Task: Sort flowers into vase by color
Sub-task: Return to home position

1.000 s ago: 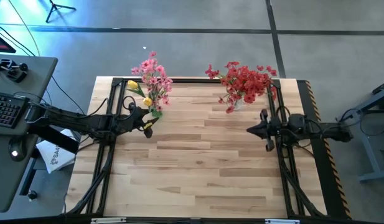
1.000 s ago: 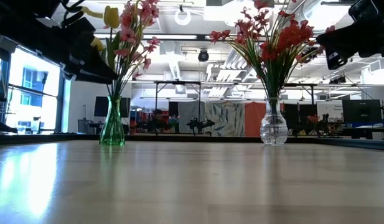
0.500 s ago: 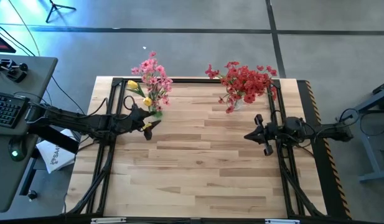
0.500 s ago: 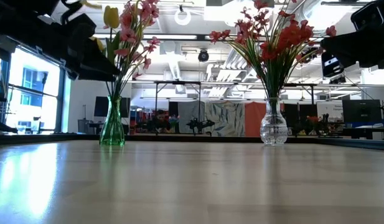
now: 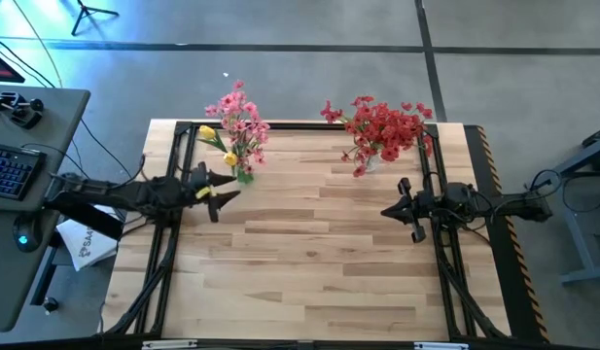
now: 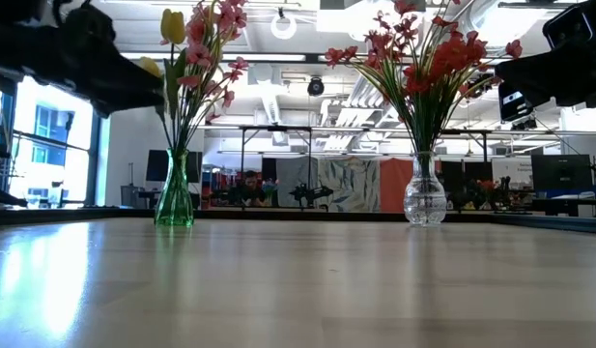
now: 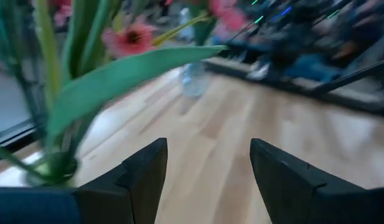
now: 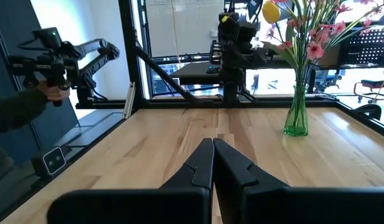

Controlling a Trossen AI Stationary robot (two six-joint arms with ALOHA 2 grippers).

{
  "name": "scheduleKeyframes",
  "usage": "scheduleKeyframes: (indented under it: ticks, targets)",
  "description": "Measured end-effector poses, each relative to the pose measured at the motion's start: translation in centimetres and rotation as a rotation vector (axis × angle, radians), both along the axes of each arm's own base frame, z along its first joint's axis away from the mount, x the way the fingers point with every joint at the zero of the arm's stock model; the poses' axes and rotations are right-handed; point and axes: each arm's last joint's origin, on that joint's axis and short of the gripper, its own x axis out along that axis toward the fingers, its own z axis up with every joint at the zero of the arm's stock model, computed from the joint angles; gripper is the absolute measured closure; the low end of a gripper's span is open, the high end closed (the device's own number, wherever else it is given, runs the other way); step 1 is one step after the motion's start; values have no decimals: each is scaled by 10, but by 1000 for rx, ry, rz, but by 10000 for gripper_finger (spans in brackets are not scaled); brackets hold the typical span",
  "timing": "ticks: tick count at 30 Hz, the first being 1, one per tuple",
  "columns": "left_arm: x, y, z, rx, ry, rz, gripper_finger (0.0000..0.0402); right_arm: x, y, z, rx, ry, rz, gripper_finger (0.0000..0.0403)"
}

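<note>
Pink and yellow flowers [image 5: 235,124] stand in the green vase [image 6: 174,198]; red flowers [image 5: 385,126] stand in the transparent vase [image 6: 424,201]. The vases are well apart along one edge of the table [image 5: 319,272]. Left end effector [image 5: 226,188] hangs near the green vase, fingers spread, empty. Right end effector [image 5: 385,211] hangs near the transparent vase, fingers pressed together, empty.

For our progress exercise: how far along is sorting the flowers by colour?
Done: red flowers stand in the transparent vase, pink and yellow flowers in the green vase. In hand: nothing; left gripper open near the green vase, right gripper shut, empty. Left: only pulling both grippers back, it seems.
</note>
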Motion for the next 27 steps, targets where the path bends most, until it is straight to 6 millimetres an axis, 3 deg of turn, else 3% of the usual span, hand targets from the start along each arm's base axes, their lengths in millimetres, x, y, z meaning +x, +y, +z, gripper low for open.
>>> scheduleKeyframes:
  ticks: [8, 15, 21, 27]
  targets:
    - [-12, -3, -33, 16, -147, -204, 187, 0, 0, 0, 0, 1, -1, 402]
    - [-14, -4, -27, 99, -186, -318, 187, 0, 0, 0, 0, 2, -1, 402]
    - [-17, -4, -24, 217, -198, -317, 187, 0, 0, 0, 0, 2, -1, 402]
    - [-26, -3, -19, 218, -172, -280, 187, 0, 0, 0, 0, 1, -1, 402]
